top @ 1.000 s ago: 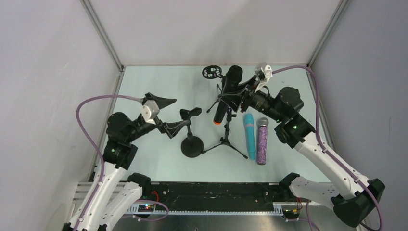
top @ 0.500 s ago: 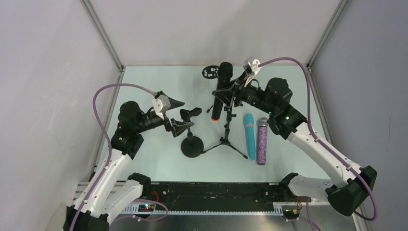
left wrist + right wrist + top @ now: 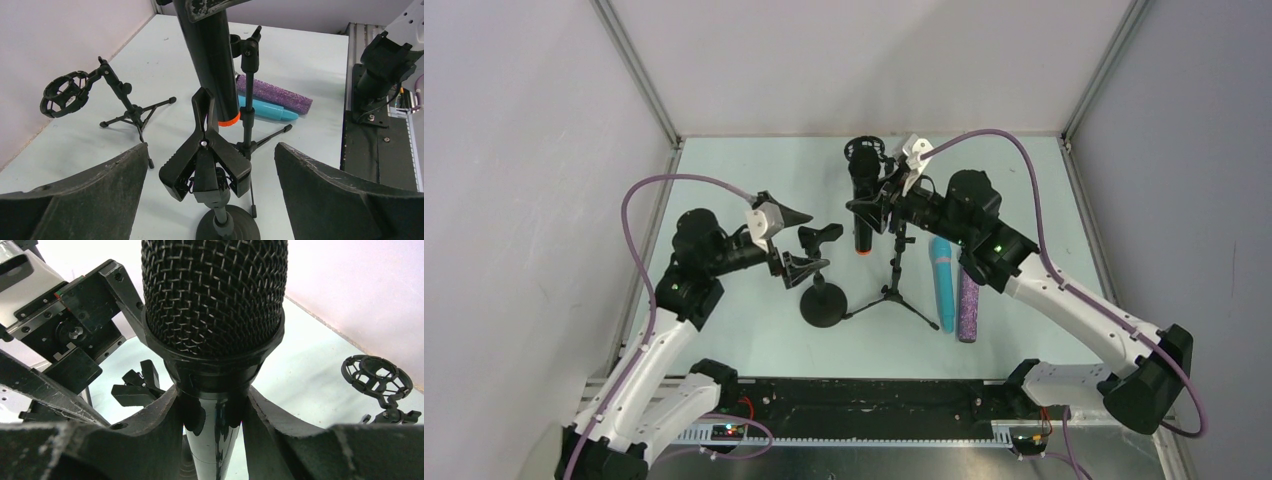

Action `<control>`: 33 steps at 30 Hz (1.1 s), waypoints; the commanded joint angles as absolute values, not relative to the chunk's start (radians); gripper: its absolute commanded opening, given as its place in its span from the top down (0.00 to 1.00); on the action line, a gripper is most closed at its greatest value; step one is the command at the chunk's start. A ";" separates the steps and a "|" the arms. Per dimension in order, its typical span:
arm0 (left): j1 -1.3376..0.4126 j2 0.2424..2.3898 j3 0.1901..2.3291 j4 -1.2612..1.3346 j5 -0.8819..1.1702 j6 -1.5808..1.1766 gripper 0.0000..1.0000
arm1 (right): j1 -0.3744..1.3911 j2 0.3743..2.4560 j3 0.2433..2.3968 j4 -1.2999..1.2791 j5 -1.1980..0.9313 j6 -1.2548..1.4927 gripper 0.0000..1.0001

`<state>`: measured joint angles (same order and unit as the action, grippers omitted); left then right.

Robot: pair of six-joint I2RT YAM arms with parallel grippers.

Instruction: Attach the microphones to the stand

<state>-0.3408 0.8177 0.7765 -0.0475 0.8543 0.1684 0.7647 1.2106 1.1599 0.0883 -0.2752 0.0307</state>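
Note:
My right gripper (image 3: 880,200) is shut on the black microphone (image 3: 860,190) just below its mesh head (image 3: 212,295). The microphone hangs with its orange-red end (image 3: 229,120) down, just above and behind the clip (image 3: 205,160) of the round-base stand (image 3: 823,303). My left gripper (image 3: 796,242) is open, with its fingers on either side of that clip and not touching it. The cyan-blue microphone (image 3: 942,282) and the glittery purple microphone (image 3: 968,300) lie side by side on the table, right of the tripod stand (image 3: 894,282).
A small tripod with a round shock mount (image 3: 863,151) stands at the back, behind the held microphone. The right arm reaches over the two lying microphones. The enclosure walls close in the table on the left, back and right.
My right arm has carried the black microphone to the left, from over the tripod stand to beside the clip stand. My left gripper has moved down slightly, around the clip.

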 commanded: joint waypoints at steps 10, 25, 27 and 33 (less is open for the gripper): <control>-0.365 0.773 0.807 -0.070 0.763 0.245 0.08 | 0.782 1.236 1.226 0.207 -0.256 0.023 1.00; -0.365 0.709 0.756 -0.070 0.758 0.253 1.00 | 0.823 1.247 1.244 0.223 -0.257 0.021 1.00; -0.365 0.709 0.755 -0.071 0.756 0.251 1.00 | 0.833 1.250 1.244 0.227 -0.254 0.012 1.00; -0.366 0.724 0.758 -0.071 0.763 0.246 1.00 | 0.868 1.264 1.239 0.239 -0.242 -0.008 1.00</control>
<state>-0.3618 0.7200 0.7647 -0.0898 0.7624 0.2337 0.8436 1.2560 1.1881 0.1486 -0.2668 0.0227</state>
